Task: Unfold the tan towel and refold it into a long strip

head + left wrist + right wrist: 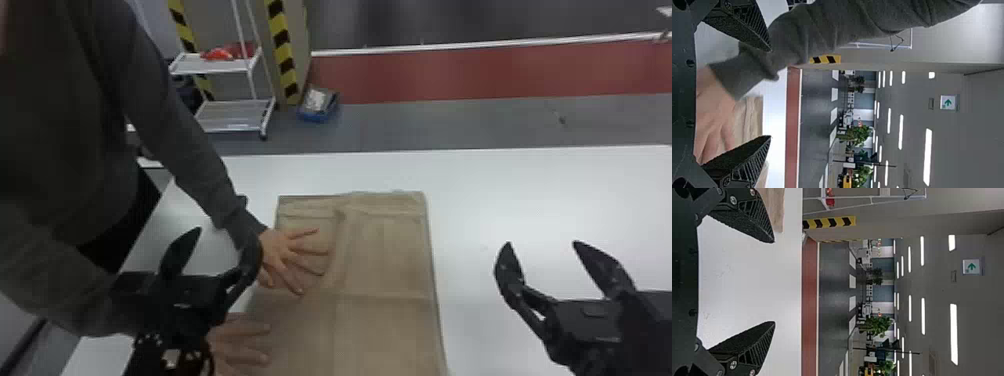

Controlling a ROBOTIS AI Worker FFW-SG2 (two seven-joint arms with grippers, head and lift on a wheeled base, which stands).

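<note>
"Across the white table (500, 190), where do we find the tan towel (385, 250)?"

"We see it lying flat near the middle, in front of us, between our two grippers as the head view shows them. Its near end runs out of that view at the bottom edge."

"And which way does it point?"

"Away from us, we'd say. The part we can see is longer from near to far than from side to side, so its long axis runs toward the far edge of the table. The far end lies crosswise, and the right edge slants a little outward as it comes toward us. We also notice a raised wrinkle along its length in the far half, and a crease across the middle."

"Do we have company?"

"We do: a person's spread hand (287, 255) rests on the towel's left part, and a second hand (240, 342) lies nearer to us, by the left side, partly behind our left gripper (228, 236)."

"How do our claws stand?"

"Our left one has its fingers well apart, with the sleeve (801, 35) beyond them in its wrist view. Our right gripper (542, 243) is spread wide too, over the table to the right of the towel."
</note>
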